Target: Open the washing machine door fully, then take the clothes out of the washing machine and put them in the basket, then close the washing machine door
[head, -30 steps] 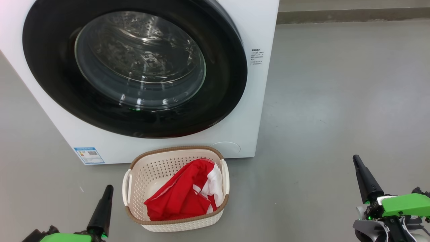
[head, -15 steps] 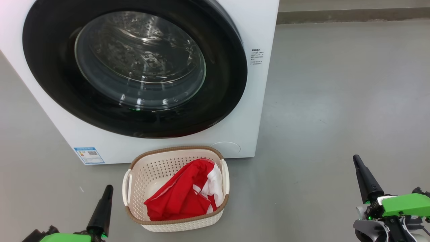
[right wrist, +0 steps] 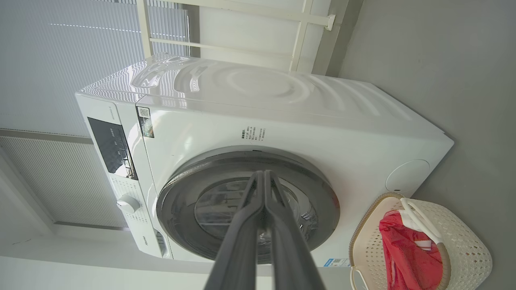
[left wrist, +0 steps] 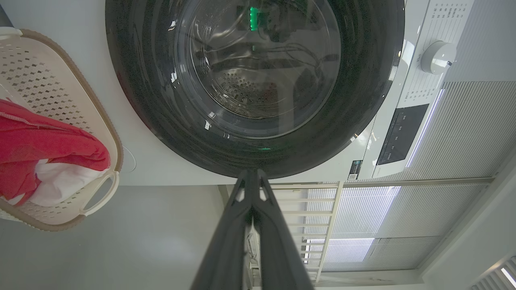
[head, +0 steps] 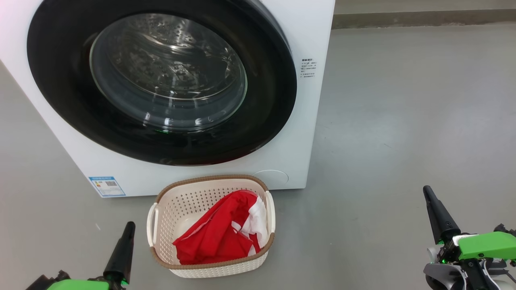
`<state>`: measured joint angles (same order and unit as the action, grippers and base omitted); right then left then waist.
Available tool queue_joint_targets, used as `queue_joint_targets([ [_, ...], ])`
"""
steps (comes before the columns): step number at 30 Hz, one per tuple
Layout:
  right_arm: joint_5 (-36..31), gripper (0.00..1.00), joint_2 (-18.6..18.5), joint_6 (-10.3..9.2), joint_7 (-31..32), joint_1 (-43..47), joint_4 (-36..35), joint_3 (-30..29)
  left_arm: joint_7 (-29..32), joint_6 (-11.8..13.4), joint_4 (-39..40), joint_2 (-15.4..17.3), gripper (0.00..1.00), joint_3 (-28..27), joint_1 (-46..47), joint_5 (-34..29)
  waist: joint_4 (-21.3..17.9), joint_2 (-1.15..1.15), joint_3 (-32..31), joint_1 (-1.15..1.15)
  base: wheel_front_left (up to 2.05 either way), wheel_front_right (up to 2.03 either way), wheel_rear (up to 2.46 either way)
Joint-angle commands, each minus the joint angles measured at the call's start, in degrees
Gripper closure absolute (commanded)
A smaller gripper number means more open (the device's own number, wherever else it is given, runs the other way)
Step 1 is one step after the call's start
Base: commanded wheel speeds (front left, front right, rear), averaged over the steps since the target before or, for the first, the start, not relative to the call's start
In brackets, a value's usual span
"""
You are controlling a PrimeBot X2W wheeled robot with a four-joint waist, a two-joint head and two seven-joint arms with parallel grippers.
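In front of the washing machine point(head: 310, 133), 1 white front-loader on a grey floor point(head: 403, 121), sits 1 cream perforated basket point(head: 211, 178) with a brown rim, just beside the machine's lower front edge. In it lies 1 heap of red clothes point(head: 209, 241) with white panels; how many pieces it holds cannot be told. The washing machine door point(head: 60, 104), 1 glossy black ring around a clear glass bowl, lies shut against the machine's front, with the steel drum visible through the glass. 2 grippers hang well apart from the machine. The left gripper point(head: 130, 224) is before its left front corner, and the right gripper point(head: 426, 189) is out past its right side. Each has its 2 dark fingers pressed together and holds nothing.
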<state>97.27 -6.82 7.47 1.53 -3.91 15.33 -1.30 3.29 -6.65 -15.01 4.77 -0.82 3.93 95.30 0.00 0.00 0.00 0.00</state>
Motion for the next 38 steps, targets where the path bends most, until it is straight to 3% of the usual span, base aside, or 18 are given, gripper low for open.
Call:
queue_joint_targets([
  [1, 0.0, 1.00, -0.5, 0.02, 0.2, -2.4, -1.4, 0.7, 0.3, -0.6, 1.1, 0.7, 1.00, -2.2, 2.4, -0.1, 0.0, 0.00, 0.0, 0.00, 0.00, 0.00, 0.00],
  [38, -0.4, 1.00, -0.2, 0.02, 0.5, -2.4, -1.3, 0.3, 0.6, -0.5, 1.1, 0.5, 1.00, -2.5, 2.4, -0.4, 0.0, 0.00, 0.0, 0.00, 0.00, 0.00, 0.00],
])
